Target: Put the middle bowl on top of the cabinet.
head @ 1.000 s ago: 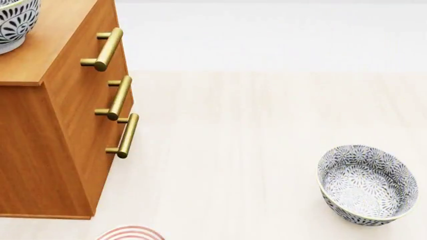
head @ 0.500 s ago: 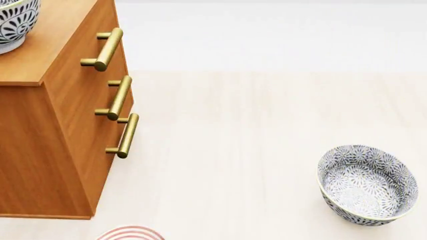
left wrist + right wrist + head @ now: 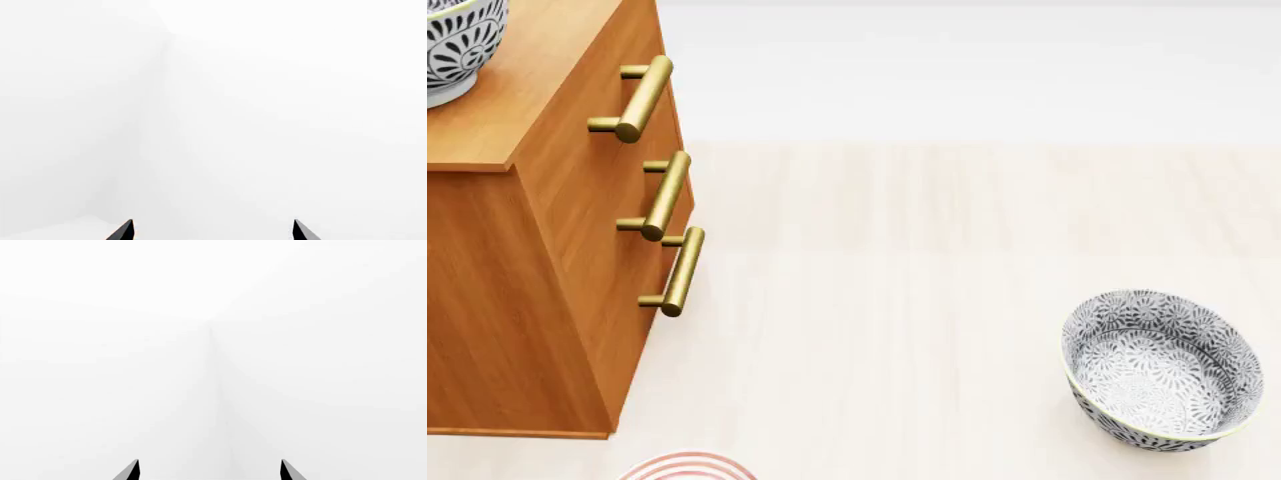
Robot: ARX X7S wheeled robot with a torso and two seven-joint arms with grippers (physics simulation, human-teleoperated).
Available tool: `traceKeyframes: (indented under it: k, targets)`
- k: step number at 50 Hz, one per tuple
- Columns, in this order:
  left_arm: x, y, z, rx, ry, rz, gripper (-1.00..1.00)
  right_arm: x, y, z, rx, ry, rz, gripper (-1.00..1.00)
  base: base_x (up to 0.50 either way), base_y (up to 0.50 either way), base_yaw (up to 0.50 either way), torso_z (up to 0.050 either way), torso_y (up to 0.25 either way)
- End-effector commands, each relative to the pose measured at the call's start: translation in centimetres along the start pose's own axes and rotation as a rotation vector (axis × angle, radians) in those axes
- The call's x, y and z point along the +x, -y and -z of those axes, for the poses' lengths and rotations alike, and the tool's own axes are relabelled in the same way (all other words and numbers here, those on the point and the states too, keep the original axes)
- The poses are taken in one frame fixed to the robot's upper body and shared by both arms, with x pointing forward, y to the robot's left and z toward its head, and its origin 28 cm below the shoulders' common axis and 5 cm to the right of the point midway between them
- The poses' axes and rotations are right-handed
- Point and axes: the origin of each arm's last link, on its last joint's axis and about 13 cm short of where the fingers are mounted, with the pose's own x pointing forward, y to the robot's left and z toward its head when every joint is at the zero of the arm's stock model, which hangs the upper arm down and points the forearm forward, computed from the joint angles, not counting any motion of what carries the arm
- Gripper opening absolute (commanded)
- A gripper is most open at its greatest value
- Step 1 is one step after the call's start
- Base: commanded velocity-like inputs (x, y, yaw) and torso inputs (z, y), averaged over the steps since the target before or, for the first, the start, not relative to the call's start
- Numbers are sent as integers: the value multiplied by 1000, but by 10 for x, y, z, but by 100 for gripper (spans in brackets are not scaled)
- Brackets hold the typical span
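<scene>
**Ana:** Head view first. A patterned bowl [image 3: 454,45] already sits on the flat top of the cabinet [image 3: 541,250], cut by the picture's edge at upper left. I take it for the middle bowl, though I can't prove that from here.

**Ben:** And the other bowl [image 3: 1161,370]?

**Ana:** Down on the pale bench [image 3: 894,300], well apart from the cabinet, toward the robot's right. A red-ringed plate [image 3: 687,467] peeks in at the lower edge, near the cabinet's foot. Neither arm shows in this view.

**Ben:** Left wrist view?

**Ana:** Only the dark tips of the left gripper [image 3: 212,231], standing wide apart with nothing between them, facing blank white walls. No bowl ahead of them.

**Ben:** Right wrist view?

**Ana:** Same story: the right gripper [image 3: 210,470] with tips spread and empty, aimed at a white corner.

**Ben:** So which arm is nearer?

**Ana:** Can't tell. My judgement is that the task looks finished: bowl up on top, both arms clear of it and pointed elsewhere.
</scene>
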Motion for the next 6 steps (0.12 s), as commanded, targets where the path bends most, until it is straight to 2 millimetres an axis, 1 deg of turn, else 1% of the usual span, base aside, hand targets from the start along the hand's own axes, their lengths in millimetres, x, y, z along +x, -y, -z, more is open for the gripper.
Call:
traceKeyframes:
  k: [1, 6]
  targets:
    - [-21, 5, 5, 69, 55, 177, 100, 0, 2, -1, 1, 2, 1, 100, 0, 0, 0, 0, 0]
    - [-31, 5, 5, 65, 54, 212, 100, 0, 2, -1, 1, 4, 3, 100, 0, 0, 0, 0, 0]
